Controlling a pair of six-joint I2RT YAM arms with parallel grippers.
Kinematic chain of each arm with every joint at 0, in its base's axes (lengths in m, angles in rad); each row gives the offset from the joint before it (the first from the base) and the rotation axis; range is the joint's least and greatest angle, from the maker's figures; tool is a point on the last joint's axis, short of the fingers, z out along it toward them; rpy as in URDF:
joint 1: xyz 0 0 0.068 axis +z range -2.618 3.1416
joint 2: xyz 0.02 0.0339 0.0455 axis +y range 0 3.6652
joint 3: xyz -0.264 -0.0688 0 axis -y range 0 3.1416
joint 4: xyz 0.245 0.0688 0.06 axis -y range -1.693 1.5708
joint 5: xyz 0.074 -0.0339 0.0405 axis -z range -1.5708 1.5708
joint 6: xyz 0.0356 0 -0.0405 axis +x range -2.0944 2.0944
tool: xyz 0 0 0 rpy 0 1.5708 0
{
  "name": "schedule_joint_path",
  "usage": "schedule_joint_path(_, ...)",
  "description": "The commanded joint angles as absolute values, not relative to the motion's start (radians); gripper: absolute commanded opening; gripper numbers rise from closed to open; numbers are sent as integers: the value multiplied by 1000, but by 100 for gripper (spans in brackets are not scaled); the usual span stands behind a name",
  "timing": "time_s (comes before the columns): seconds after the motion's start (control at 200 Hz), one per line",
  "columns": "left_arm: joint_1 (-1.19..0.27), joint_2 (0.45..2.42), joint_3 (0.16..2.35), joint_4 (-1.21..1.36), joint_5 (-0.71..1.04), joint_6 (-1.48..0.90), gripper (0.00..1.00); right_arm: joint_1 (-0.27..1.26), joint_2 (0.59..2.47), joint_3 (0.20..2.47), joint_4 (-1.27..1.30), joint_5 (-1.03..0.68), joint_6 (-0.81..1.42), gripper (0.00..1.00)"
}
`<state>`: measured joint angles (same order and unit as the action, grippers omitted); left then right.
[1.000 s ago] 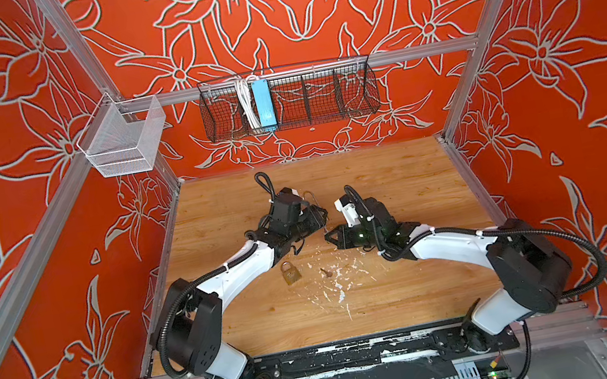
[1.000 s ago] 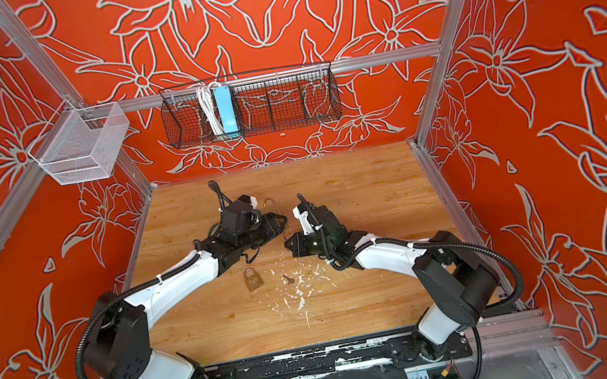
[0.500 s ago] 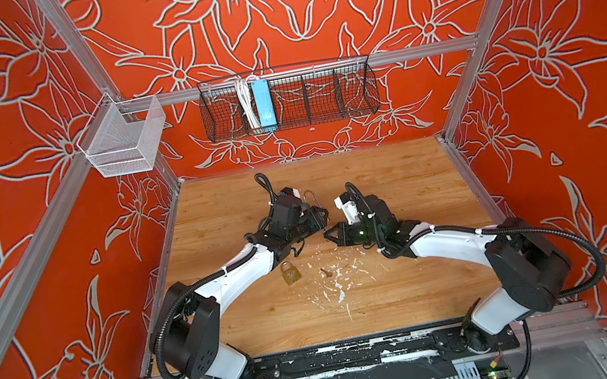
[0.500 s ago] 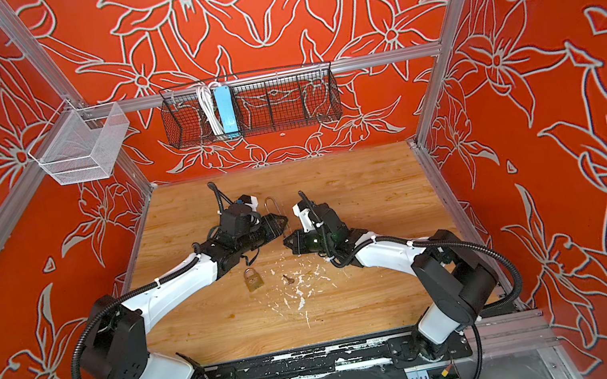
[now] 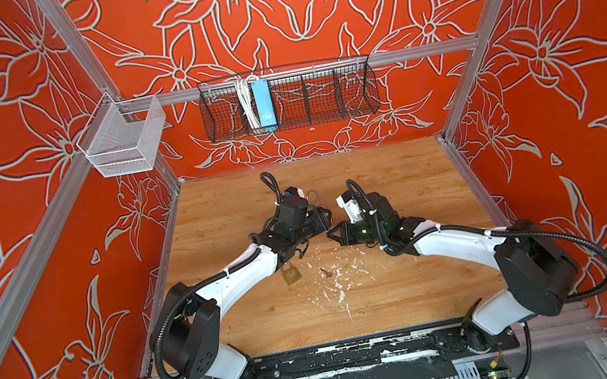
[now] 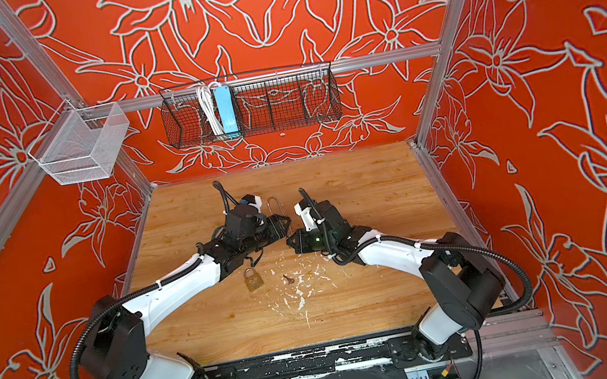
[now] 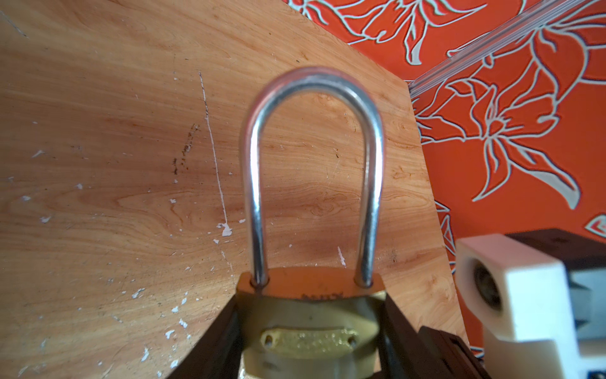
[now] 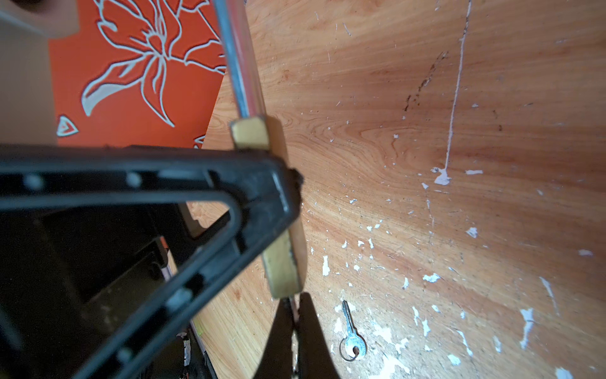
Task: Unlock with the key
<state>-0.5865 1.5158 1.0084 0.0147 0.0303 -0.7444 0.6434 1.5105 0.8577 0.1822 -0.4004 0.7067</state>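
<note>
While the left gripper [image 5: 322, 219] holds the padlock [image 5: 314, 199] raised at mid-table in both top views, long axis running near–far, the right gripper [image 5: 333, 236] sits just near-right of it, tips at its keyway end. Left wrist: jaws part-open, clamped on the padlock [image 7: 311, 315], shackle [image 7: 313, 131] seated. Right wrist: tips pinched shut on a thin key [image 8: 292, 306], in line with the lock's long axis; insertion depth unreadable.

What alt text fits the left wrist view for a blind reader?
A brass padlock is clamped between the dark fingers of the left tool, its long silver shackle seated in the body at both ends. Behind lie the wooden table and a red flowered wall.
</note>
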Motion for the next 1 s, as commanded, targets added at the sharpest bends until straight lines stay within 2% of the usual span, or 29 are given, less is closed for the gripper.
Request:
schedule_joint_path(0.0,-584,1495,1026,-29,-33,-766,0,627,1470,911,230,-350,702,0)
schedule_joint_path(0.28,-586,1479,1003,9,8,-816,0,627,1508,921,316,-357,740,0)
schedule_joint_path(0.996,-616,1494,1037,-76,-109,-690,0,618,1462,1002,175,-362,682,0)
